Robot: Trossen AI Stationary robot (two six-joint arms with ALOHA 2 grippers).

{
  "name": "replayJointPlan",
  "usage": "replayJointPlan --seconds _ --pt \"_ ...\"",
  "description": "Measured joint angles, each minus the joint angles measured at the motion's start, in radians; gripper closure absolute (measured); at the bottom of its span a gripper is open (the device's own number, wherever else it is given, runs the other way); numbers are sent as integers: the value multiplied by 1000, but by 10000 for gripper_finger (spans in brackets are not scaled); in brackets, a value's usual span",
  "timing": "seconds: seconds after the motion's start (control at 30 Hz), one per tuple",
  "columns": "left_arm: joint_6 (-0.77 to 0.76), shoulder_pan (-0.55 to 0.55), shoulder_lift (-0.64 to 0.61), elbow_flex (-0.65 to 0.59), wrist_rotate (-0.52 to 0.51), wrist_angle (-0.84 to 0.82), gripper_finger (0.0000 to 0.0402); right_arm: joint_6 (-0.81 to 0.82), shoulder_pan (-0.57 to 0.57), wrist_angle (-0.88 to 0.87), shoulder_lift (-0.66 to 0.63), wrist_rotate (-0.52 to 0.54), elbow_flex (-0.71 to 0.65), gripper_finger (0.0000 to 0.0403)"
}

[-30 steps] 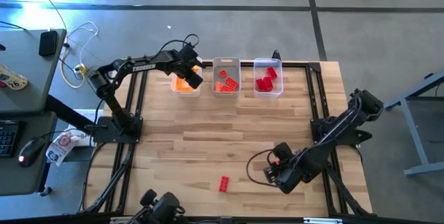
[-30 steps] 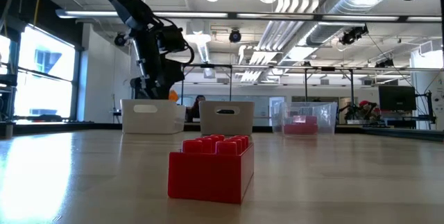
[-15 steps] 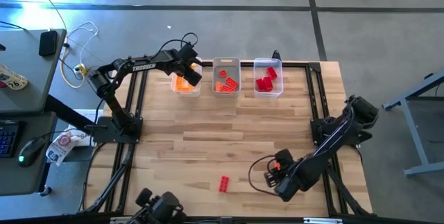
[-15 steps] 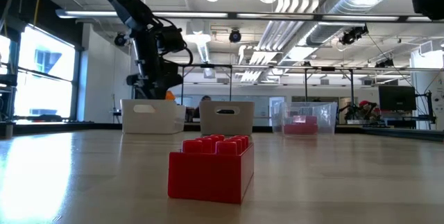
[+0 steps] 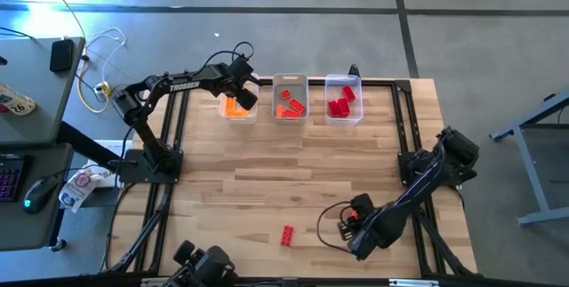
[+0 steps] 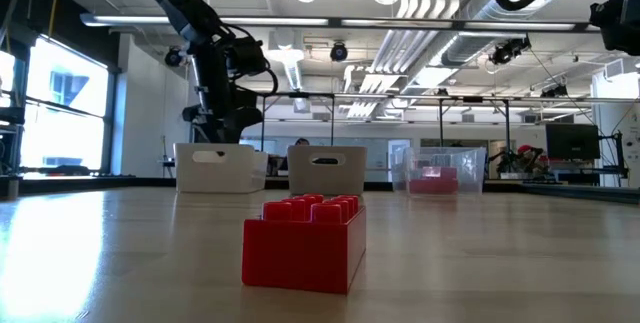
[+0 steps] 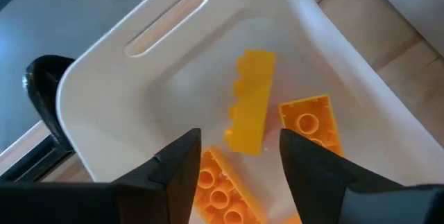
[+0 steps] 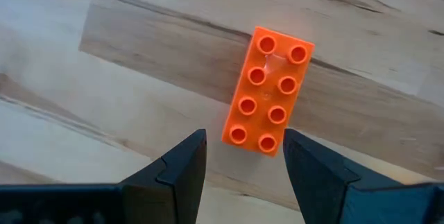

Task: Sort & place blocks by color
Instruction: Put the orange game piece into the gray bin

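Your right gripper [image 8: 239,156] hangs over the orange-red block [image 8: 268,100] on the near right part of the surface [image 5: 267,163], jaws apart and empty, one to each side of the block's near end. To take it well, bring the jaws further along so they straddle the middle of the long sides, square them to the slightly tilted block, then lower until the fingertips are below the studs before you close. A pinch at the end would likely let it swivel.

Your left gripper [image 7: 239,158] is over the white bin [image 7: 104,78] at the far left of the row, jaws apart with nothing between them. A yellow block [image 7: 251,102] lies below them in that bin, on its side, beside two orange blocks [image 7: 310,121]. Lift clear without brushing the bin wall.

The middle bin [image 5: 289,81] holds several orange-red blocks [image 5: 289,106], so that is probably where the right gripper's block belongs. The clear bin [image 5: 343,81] to its right holds red blocks [image 5: 340,102]. One red block [image 5: 287,235] lies loose near the front edge, well apart from the bins.
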Motion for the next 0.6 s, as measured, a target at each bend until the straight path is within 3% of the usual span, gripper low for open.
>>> replayJointPlan --seconds 0.27,0.6 --pt "42 -2 -6 0 93 0 218 58 0 -43 2 9 0 224" --pt "52 -3 -103 1 109 15 218 70 -5 -24 56 5 0 224"
